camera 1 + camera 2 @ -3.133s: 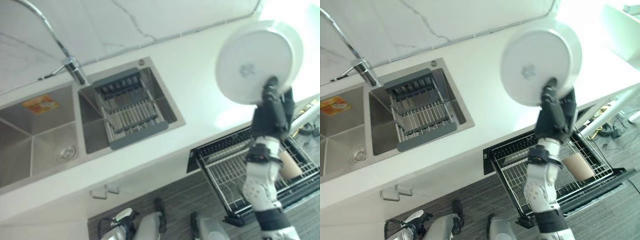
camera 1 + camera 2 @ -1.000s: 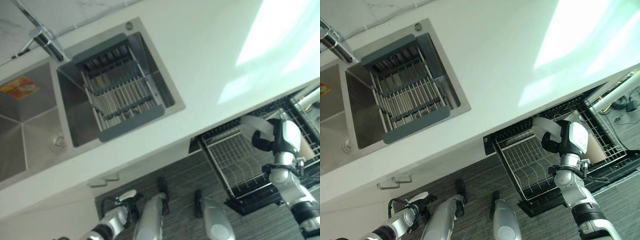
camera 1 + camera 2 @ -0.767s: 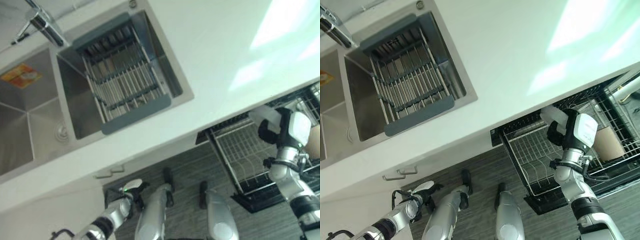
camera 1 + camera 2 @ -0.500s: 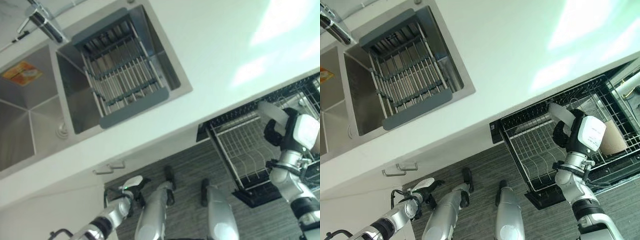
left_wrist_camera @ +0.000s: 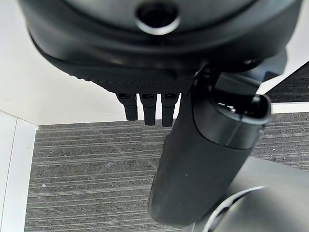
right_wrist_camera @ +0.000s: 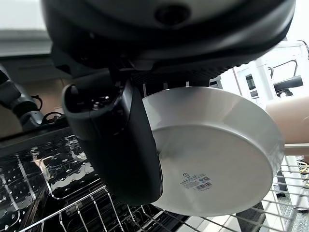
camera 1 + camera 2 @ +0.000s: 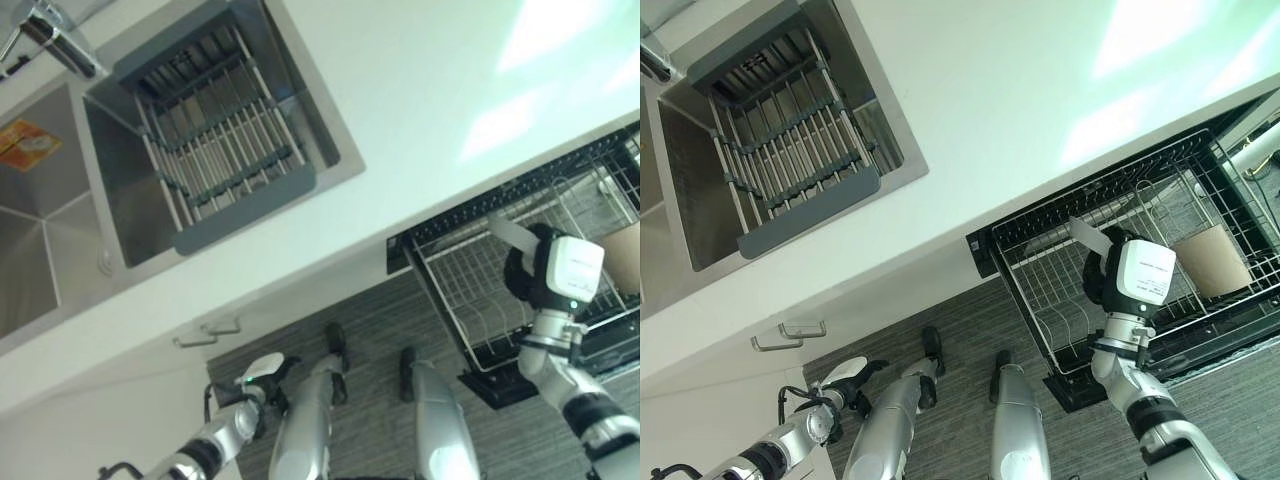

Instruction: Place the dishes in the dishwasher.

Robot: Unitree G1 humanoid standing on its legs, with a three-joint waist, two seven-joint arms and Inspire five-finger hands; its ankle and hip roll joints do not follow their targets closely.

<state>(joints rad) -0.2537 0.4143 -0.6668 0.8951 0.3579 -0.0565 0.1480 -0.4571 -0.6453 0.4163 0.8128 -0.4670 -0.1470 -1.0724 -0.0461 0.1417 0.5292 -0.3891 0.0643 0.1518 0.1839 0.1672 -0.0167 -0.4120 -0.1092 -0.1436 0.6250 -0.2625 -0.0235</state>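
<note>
Bright daylight glare across the countertop (image 7: 420, 90); soft, slightly blurred edges.

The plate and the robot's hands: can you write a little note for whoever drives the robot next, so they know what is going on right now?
Right hand: shut on the white plate, holding it on edge over the pulled-out dishwasher rack.
Left hand: hanging low by the floor, fingers relaxed, holding nothing.
A tan cup lies in the rack on the right side.
The sink with its grey drying rack holds no dishes that I can see.
Done: plate brought to the rack.
Left: seat the plate between the rack's wires and let go.
</note>
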